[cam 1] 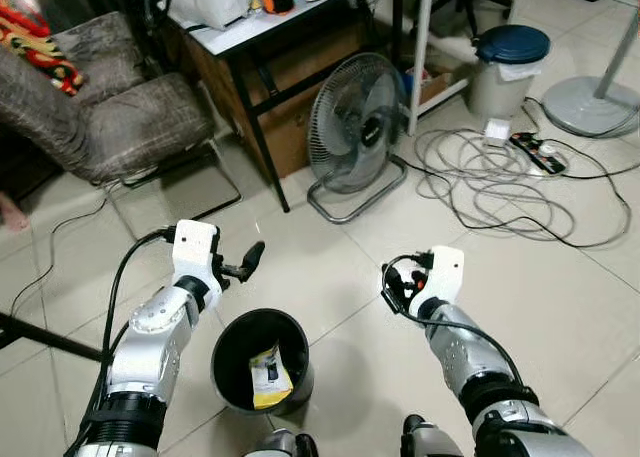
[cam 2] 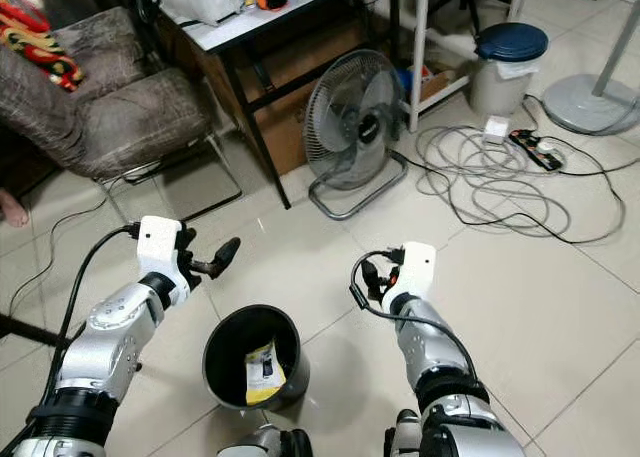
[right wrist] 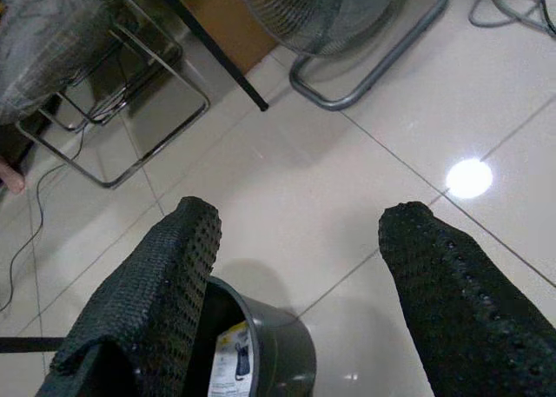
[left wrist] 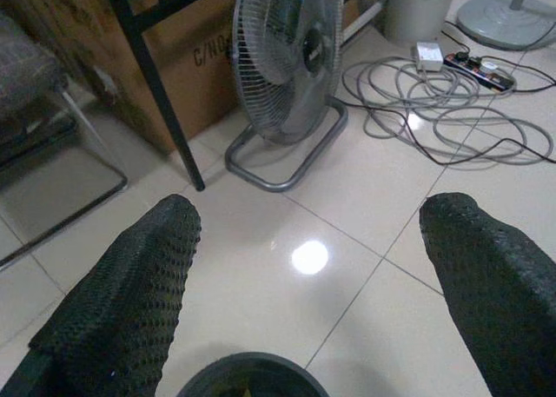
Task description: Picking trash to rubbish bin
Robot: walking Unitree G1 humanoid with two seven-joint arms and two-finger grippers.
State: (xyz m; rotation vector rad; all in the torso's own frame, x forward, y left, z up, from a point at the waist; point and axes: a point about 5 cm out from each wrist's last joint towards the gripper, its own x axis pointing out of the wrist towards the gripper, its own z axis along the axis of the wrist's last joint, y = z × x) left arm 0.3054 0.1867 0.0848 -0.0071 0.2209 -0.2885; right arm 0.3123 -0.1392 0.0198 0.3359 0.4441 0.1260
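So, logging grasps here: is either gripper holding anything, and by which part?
Nothing is held. The left gripper and right gripper are both open, above the floor.

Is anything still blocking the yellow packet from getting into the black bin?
Nothing visible does: the yellow packet already lies inside the black bin. The left gripper and right gripper hover above the floor on either side, jaws open, holding nothing.

My left gripper and right gripper both gape wide, arms raised either side of the bin; right seems slightly nearer me.
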